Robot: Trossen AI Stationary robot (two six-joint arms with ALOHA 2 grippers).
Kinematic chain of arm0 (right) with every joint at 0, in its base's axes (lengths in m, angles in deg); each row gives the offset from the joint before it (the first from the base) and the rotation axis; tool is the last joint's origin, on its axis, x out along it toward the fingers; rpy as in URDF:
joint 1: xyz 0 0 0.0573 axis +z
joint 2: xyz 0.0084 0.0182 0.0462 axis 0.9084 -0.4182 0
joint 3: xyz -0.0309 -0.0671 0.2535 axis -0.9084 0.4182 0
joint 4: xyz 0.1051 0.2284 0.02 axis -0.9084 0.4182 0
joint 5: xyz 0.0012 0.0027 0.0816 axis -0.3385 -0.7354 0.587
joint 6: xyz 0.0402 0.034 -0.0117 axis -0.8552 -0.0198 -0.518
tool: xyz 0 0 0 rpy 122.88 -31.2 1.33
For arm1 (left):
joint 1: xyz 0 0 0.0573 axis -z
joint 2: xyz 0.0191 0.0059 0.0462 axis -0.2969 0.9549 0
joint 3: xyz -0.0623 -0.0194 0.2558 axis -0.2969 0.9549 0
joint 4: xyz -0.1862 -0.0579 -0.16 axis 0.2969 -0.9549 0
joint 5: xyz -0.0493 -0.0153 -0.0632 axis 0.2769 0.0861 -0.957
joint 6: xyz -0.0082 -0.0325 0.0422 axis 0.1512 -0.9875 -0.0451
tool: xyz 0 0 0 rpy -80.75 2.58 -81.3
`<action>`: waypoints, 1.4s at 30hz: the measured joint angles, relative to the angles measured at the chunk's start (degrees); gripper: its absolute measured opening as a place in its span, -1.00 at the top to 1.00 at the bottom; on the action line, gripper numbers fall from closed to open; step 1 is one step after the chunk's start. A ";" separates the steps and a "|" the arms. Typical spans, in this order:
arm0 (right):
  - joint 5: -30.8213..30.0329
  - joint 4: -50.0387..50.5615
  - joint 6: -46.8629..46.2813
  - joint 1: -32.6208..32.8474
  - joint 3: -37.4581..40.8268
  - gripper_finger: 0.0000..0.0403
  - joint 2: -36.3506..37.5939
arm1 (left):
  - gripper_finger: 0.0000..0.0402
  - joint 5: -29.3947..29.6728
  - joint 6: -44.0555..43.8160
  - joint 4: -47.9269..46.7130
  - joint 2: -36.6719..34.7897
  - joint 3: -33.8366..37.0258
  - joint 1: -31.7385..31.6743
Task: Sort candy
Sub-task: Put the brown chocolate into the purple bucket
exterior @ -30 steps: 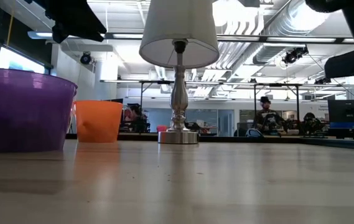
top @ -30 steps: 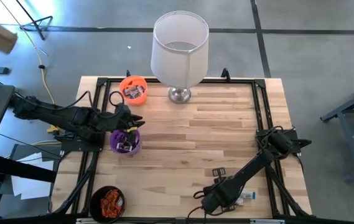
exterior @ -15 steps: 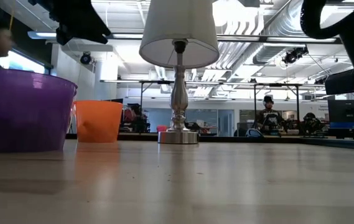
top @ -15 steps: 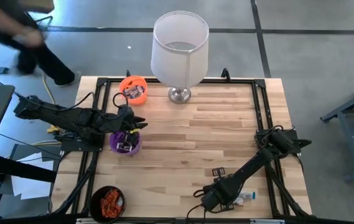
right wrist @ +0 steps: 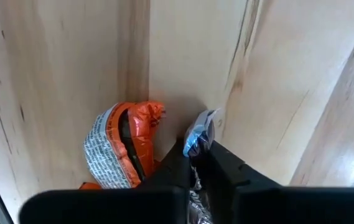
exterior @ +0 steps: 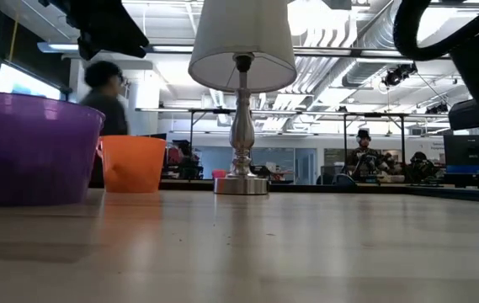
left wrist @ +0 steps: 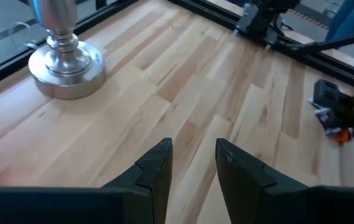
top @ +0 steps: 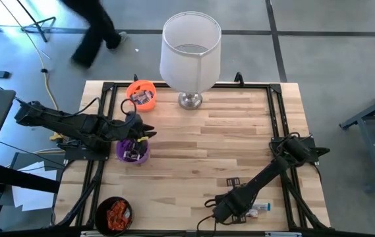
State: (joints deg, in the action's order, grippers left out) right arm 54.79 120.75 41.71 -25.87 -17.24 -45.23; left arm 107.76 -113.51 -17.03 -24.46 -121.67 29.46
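— Where do we stand with the candy?

— Our right gripper (right wrist: 196, 155) is down at the near right of the table (top: 227, 131), its fingers pinched on a silver-blue sweet (right wrist: 196, 135). An orange-wrapped sweet (right wrist: 127, 149) lies just beside it on the wood, touching or nearly so; we cannot tell which.

— And the left side?

— Our left gripper (left wrist: 192, 163) hovers over the purple cup (top: 132, 150), fingers spread with a narrow gap and nothing between them. The orange cup (top: 141, 93) sits near the lamp (top: 190, 52), and the black cup (top: 114, 214) at the near left edge holds orange-red wrappers.

— So how do we do this lift well?

— We judge the hold is only on the wrapper's twisted end, so we lift straight and slowly, keeping the orange sweet from dragging along. Then we carry it across low and release well inside the matching cup's rim.

— Any risk?

— The foil may slip from so shallow a pinch.
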 joint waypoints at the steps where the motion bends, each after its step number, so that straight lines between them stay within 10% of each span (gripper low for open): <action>1: -0.09 0.06 0.05 -0.35 0.02 0.89 0.18 | 0.45 -0.41 0.07 -0.01 0.00 0.00 0.00; 14: -21.05 7.03 17.83 -10.43 -8.46 0.97 0.35 | 0.45 -0.92 5.57 -3.29 -0.05 0.00 0.00; 23: -22.60 -2.04 33.80 -21.09 -8.48 0.97 0.40 | 0.45 -0.88 7.15 -8.01 -1.64 0.07 -0.02; 42: -19.07 -57.05 40.83 -31.67 -17.18 0.97 -2.16 | 0.45 3.91 8.68 -12.42 -7.81 0.04 -0.03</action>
State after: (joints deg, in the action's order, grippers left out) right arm 35.72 63.70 82.55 -57.54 -34.42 -47.39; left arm 111.66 -104.83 -29.45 -32.27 -121.63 29.43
